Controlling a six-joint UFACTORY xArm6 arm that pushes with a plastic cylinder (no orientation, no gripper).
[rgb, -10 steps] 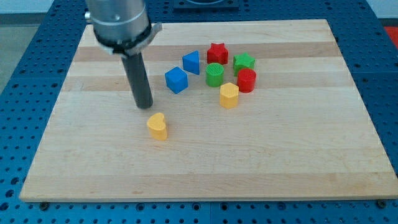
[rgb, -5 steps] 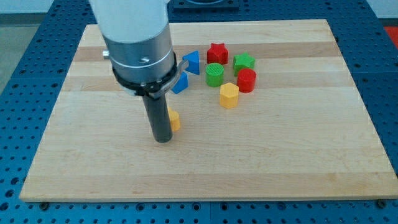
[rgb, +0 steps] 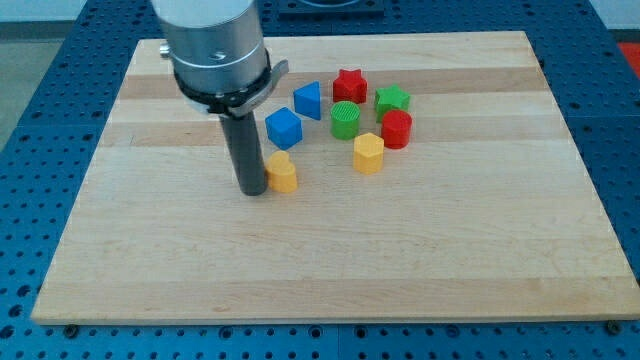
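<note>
My tip (rgb: 251, 189) rests on the wooden board, touching the left side of a yellow heart-shaped block (rgb: 283, 173). Just above that block, toward the view's top, sits a blue cube (rgb: 283, 128). A blue triangular block (rgb: 308, 100) lies further up and right. To the right are a green cylinder (rgb: 345, 120), a red star (rgb: 350, 84), a green star (rgb: 392, 99), a red cylinder (rgb: 397, 129) and a yellow hexagonal block (rgb: 368, 153).
The wooden board (rgb: 470, 230) lies on a blue perforated table (rgb: 30, 120). The arm's grey body (rgb: 212, 45) hangs over the board's upper left and hides part of it.
The tip swept down past the yellow heart block, then back up. The block has slid up and to the right, closer to the blue cube. Other blocks have not moved.
</note>
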